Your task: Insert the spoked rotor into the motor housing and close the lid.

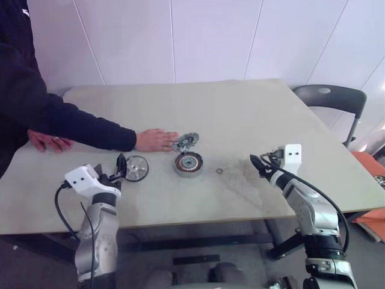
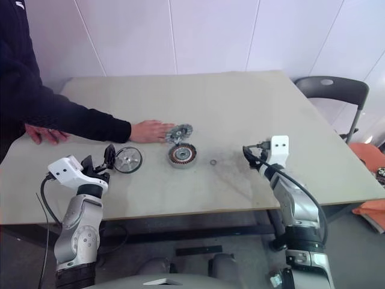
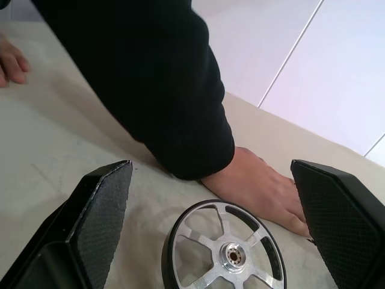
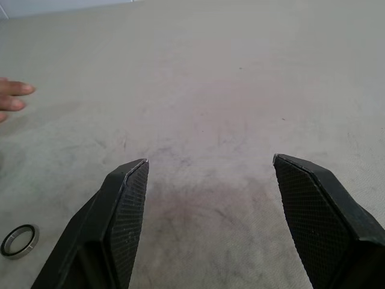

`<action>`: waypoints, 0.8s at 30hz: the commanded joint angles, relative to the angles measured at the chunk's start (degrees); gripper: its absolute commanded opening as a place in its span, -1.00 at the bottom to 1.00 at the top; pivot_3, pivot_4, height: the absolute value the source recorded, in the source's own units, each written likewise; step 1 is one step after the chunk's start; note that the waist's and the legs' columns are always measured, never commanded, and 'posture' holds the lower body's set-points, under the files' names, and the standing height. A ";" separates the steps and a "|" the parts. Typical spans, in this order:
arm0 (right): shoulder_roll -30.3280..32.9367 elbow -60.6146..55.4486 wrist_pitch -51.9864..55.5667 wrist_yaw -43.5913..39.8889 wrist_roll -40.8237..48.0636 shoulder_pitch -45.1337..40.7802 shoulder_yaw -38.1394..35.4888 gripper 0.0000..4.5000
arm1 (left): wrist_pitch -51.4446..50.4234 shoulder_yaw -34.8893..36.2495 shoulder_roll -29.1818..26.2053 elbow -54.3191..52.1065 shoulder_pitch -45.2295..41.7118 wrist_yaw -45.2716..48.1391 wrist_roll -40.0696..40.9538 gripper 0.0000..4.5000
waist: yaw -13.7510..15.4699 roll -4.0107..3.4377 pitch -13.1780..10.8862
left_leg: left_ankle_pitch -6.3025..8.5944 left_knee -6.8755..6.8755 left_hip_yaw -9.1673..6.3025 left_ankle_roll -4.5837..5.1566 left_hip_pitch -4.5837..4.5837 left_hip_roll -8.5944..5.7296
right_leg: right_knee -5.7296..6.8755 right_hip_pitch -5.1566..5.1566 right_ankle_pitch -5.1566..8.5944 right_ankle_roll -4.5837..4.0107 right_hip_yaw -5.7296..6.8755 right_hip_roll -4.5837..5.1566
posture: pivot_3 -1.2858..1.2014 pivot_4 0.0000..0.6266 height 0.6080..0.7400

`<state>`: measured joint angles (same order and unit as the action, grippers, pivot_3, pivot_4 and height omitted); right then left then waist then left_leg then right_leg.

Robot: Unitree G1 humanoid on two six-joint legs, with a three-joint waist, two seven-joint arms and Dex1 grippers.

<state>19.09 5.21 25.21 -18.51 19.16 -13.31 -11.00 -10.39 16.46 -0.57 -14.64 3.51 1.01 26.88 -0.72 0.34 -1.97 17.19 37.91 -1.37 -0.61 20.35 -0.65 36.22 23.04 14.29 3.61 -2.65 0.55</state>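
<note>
The spoked rotor (image 1: 136, 167) lies flat on the table, dark-rimmed with slim silver spokes. My left gripper (image 1: 119, 169) is open just left of it, and the left wrist view has the rotor (image 3: 224, 253) low between the spread fingers (image 3: 102, 217). The motor housing (image 1: 188, 163), with its copper windings, sits at the table's middle. Just behind it lies the notched grey lid (image 1: 186, 141), with a person's hand (image 1: 155, 139) resting on the table against it. My right gripper (image 1: 260, 161) hovers open over bare table to the housing's right, holding nothing.
A small metal ring (image 1: 219, 171) lies just right of the housing, between it and my right gripper. The person's dark-sleeved arm (image 1: 72, 123) reaches across the table's left half. A grey chair (image 1: 331, 99) stands beyond the table's right corner.
</note>
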 commanded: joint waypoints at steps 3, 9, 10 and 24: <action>0.41 -1.54 -0.93 -0.36 -0.31 -1.30 -0.38 0.54 | 1.07 -0.30 0.08 -0.57 -1.48 0.38 -0.33 0.99 | 0.00 0.00 0.00 | 0.00 0.00 0.00 0.00 0.00 0.00 | 0.00 0.00 0.00 0.00 0.00 0.00 | 0.03 -1.00 1.00; 0.38 -1.36 -0.96 -0.36 -0.52 -1.57 -0.43 0.54 | 1.14 -0.13 0.08 -0.45 -1.56 0.47 -0.33 0.99 | 0.00 0.00 0.00 | 0.00 0.00 0.00 0.00 0.00 0.00 | 0.00 0.00 -0.03 0.04 0.00 0.00 | 0.03 -1.00 1.00; 0.38 -1.35 -0.97 -0.37 -0.53 -1.58 -0.44 0.54 | 1.15 -0.11 0.09 -0.44 -1.55 0.47 -0.33 0.99 | 0.01 0.00 0.00 | 0.00 0.00 0.00 0.00 0.00 0.00 | 0.00 0.00 -0.03 0.04 0.00 0.00 | 0.03 -1.00 1.00; 0.07 -1.93 -0.73 -0.18 -0.48 -1.45 -0.26 0.54 | 1.32 -0.19 0.26 -0.38 -1.53 0.55 -0.42 0.99 | 0.00 0.00 0.00 | 0.00 0.00 0.00 0.00 0.00 0.00 | 0.00 0.00 -0.03 0.04 0.00 0.00 | 0.03 -1.00 1.00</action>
<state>19.09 5.23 25.20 -18.66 18.80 -13.49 -11.00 -10.32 16.47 -0.08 -13.96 2.59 1.09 26.72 -0.72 0.34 -1.97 17.19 37.91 -1.37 -0.61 20.35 -0.65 36.22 23.04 14.26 3.65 -2.65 0.55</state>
